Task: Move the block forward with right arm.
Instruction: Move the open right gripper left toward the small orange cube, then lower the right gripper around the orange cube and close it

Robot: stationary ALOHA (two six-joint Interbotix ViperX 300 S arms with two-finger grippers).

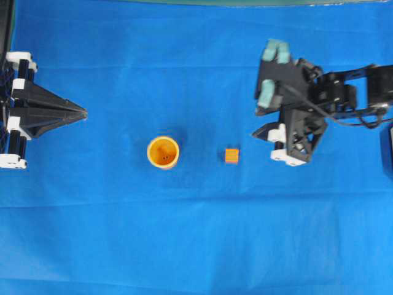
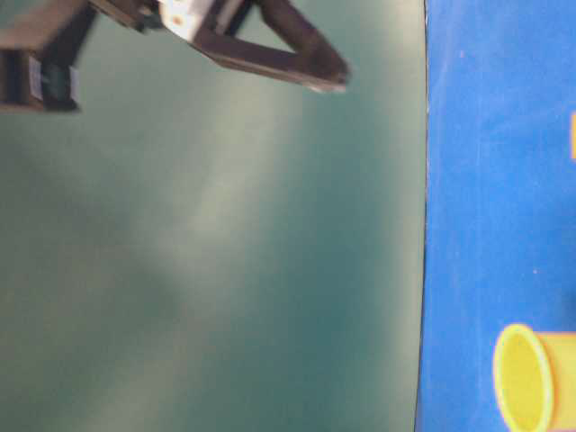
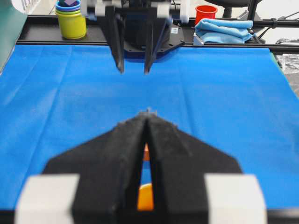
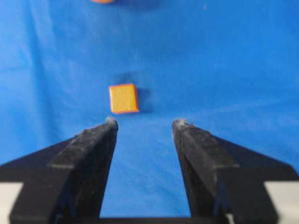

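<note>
The block (image 1: 231,155) (image 4: 124,98), a small orange cube, rests on the blue cloth (image 1: 196,233). In the right wrist view it lies just ahead of the left fingertip (image 4: 111,124), in line with the left part of the gap. My right gripper (image 4: 145,123) (image 1: 261,142) stands open and empty, to the right of the block. From the left wrist view it appears across the table as my right gripper (image 3: 134,70), its two dark fingers apart and pointing down. My left gripper (image 1: 85,114) (image 3: 148,113) is shut at the far left; a sliver of the block (image 3: 146,151) shows through its slit.
A round orange-yellow cup (image 1: 163,152) (image 2: 526,378) stands upright left of the block. Beyond the cloth's far edge are a stack of cups (image 3: 71,21), a red cup (image 3: 206,13) and a folded blue towel (image 3: 223,30). A dark box (image 1: 387,147) touches the right border.
</note>
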